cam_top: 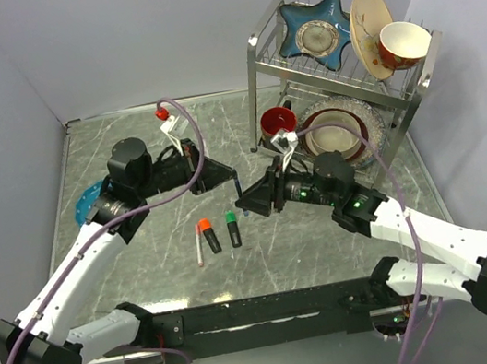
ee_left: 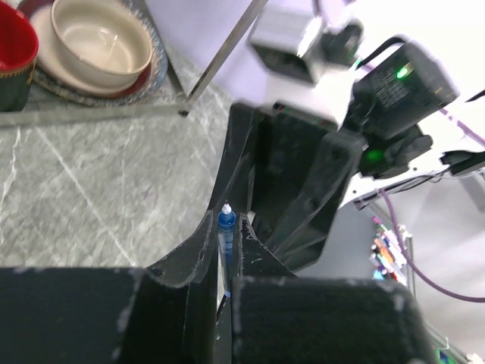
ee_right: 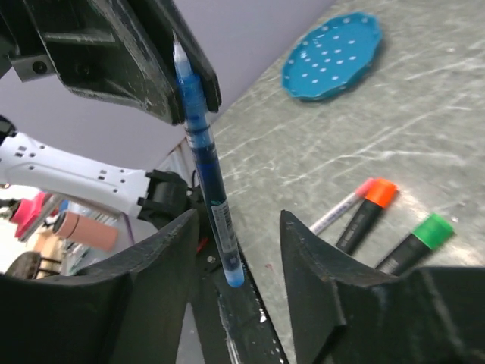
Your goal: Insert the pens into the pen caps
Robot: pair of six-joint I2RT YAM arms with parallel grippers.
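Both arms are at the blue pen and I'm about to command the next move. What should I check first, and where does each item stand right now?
1. Left pincer shut on the blue pen: ok.
2. Pen's free end sits inside the right pincer: ok.
3. Right pincer gripping the pen: not ok, its jaws stand apart.
4. A cap for the blue pen in view: cannot tell, none shows in either wrist view.
5. Orange marker, green marker and white pen lying on the table, apart from both pincers: ok.
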